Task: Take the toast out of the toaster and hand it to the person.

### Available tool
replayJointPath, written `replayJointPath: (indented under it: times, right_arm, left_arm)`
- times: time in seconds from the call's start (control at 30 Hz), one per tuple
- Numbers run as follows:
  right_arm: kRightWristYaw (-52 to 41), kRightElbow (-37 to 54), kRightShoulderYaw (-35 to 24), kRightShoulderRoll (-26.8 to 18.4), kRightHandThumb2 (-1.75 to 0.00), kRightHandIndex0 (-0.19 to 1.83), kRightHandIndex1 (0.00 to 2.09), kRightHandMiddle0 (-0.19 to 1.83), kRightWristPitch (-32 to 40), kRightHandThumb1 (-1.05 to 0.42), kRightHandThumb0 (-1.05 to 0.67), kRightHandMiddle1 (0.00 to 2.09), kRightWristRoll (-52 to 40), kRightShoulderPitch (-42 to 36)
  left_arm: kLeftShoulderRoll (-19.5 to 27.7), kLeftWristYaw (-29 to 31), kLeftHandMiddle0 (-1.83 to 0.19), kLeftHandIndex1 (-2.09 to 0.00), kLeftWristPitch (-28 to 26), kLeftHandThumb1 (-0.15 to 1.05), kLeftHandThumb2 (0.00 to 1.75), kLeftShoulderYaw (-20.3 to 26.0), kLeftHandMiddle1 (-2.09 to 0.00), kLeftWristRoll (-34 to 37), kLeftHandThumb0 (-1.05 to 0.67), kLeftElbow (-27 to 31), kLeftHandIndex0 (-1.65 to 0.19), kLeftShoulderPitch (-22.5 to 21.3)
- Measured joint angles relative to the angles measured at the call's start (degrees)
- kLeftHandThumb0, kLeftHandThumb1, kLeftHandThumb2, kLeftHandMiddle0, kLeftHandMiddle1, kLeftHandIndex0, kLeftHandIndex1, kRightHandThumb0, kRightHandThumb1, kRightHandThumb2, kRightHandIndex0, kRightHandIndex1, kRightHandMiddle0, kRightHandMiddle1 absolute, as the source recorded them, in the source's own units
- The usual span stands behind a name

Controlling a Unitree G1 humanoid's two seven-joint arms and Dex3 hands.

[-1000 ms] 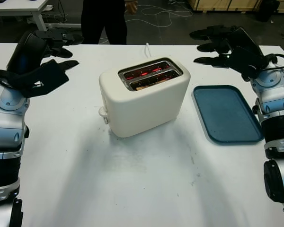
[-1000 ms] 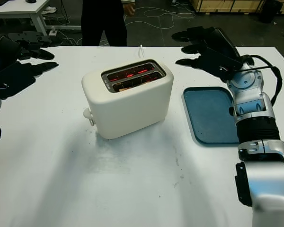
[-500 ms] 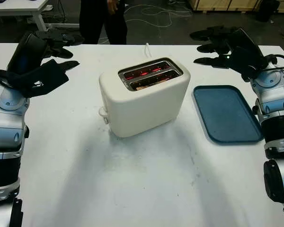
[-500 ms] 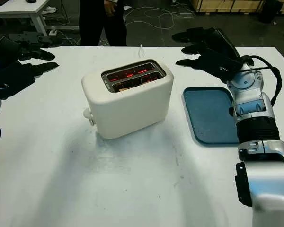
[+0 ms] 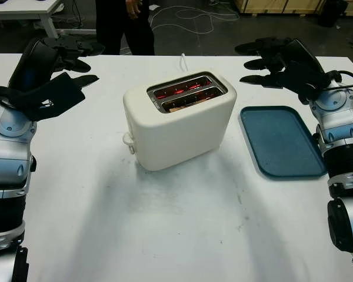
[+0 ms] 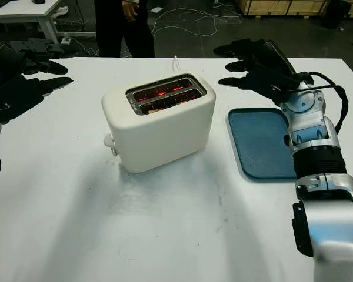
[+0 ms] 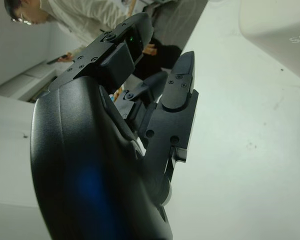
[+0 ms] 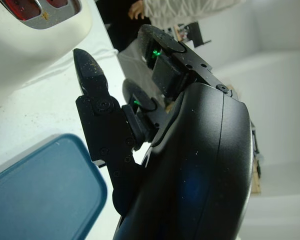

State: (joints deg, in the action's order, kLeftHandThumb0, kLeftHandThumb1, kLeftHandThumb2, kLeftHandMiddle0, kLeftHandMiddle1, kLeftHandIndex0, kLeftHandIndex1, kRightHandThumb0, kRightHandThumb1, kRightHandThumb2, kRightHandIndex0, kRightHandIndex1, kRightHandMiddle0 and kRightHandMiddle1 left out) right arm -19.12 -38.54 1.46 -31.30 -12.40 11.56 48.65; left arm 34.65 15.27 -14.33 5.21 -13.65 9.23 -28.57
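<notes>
1. The white surface (image 5: 165, 235) carries everything, and from how things lie the task looks barely started: nothing has been lifted and nothing handed over.

2. The cream toaster (image 5: 179, 120) stands near the middle of the surface, its two slots facing up and glowing red inside, so it appears to be heating.

3. A blue tray (image 5: 281, 141) lies at 3 o'clock from the toaster, just beside it, with nothing on it.

4. The person (image 5: 120, 23) stands beyond the far edge of the surface, at about 11 o'clock from the toaster, well apart from it.

5. The left hand (image 5: 59, 79) hovers at about 10 o'clock from the toaster, well apart from it; its fingers (image 7: 177, 107) are extended and hold nothing.

6. The right hand (image 5: 276, 61) hovers at about 2 o'clock from the toaster, above the far end of the tray; its fingers (image 8: 97, 115) are likewise extended and hold nothing.

7. The toast (image 5: 182, 104) sits down in the nearer slot, only a pale-brown strip of its top edge showing below the rim.

8. Left to do, as I judge it: reach over the slots, grip the toast, draw it up and out, and carry it toward the person.
</notes>
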Motion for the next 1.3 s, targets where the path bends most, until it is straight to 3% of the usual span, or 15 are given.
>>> replayJointPath:
  times: [1.3]
  right_arm:
    - [0.0, 0.5, 0.3, 0.0, 0.0, 0.83, 0.0, 0.74, 0.0, -0.79, -0.35, 0.0, 0.1, 0.0]
  left_arm:
    - [0.0, 0.0, -0.62, -0.02, 1.0, 0.91, 0.0, -0.1, -0.65, 0.0, -0.15, -0.5, -0.82, -0.2]
